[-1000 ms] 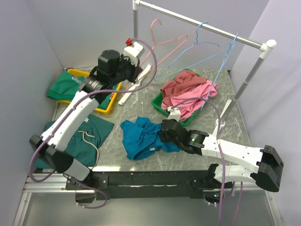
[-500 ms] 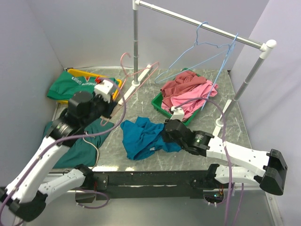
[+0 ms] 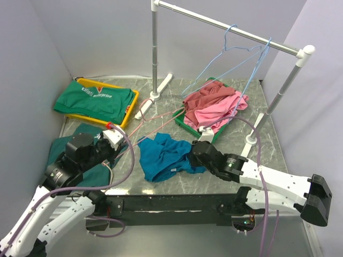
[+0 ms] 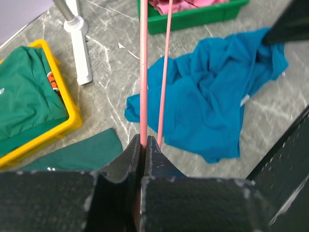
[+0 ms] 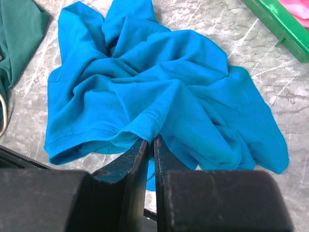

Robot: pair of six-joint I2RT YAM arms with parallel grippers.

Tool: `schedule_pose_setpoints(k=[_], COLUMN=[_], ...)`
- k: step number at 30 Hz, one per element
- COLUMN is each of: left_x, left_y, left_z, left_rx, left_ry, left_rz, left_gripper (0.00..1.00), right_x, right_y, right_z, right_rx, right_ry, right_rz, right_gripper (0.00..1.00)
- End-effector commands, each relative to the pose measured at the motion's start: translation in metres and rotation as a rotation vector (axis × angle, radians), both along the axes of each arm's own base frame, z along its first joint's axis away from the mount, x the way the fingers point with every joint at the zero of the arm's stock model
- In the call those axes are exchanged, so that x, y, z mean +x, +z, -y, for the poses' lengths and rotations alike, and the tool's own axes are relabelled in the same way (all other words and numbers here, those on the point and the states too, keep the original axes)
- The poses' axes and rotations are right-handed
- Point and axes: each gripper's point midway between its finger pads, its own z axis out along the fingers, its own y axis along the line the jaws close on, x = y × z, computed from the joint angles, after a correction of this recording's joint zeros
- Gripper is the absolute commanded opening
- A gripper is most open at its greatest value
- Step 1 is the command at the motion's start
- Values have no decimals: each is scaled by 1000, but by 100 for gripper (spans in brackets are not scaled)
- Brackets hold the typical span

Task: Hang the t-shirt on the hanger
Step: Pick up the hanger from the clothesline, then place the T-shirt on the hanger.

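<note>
**Left wrist view: hanger wire clamped, shirt pinched on the table**

My left gripper [image 4: 143, 141] has its fingers pressed together on one wire of the pink hanger [image 4: 143, 72]. That wire runs straight away from the jaws toward the far side. A second pink wire slants alongside it, just to the right. Right of the wires, the teal t-shirt [image 4: 212, 96] lies crumpled on the marble-patterned table [image 4: 111, 72]. Left of the wires sits a yellow tray [image 4: 70, 126] holding a folded green garment [image 4: 24, 101]. A darker green cloth [image 4: 82, 153] lies flat on the near side of that tray. The white foot of the rail stand [image 4: 79, 53] lies on its far side.

On the right wrist camera, my right gripper [image 5: 150, 141] is closed on a ribbed band at the near edge of the t-shirt. The rest of the cloth is bunched on the table beyond the jaws.

From the top external camera, the hanger stretches low over the table from the left gripper toward the green tray [image 3: 188, 126] of pink and maroon clothes [image 3: 214, 107]. I cannot tell whether it touches the surface. The t-shirt sits in the near middle of the table, between my two grippers and just on the near-right side of the hanger. Light blue hangers [image 3: 241, 49] hang from the rail [image 3: 214, 22] at the far right.
</note>
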Motion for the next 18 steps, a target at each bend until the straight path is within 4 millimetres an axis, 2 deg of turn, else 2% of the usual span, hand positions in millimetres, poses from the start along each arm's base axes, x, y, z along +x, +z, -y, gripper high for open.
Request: schedule_pose_setpoints(k=[1,6,11,15,18], left_x=[-13,-23,-35,-42,-49], left_y=[-4,-42,-29,-34,-29], left_z=[2,-16,-9,-12,-9], left_rx=[78,219,161,192,177], left_ry=[-130,-119,-177,-200,-233], left_rz=[59,-56,-20,-53,-52], left_gripper=[1,1,1,1,1], right_x=[2,0,1,3,5], right_y=[12,6,-1,-1,-2], right_z=[-1,-1,0,2,0], right_rx=[66,85,87,86,82], right_ry=[-20,-22,-33,-45,-49], right_rz=[31,27,21,34,31], right_gripper=[16,16,16,15,14])
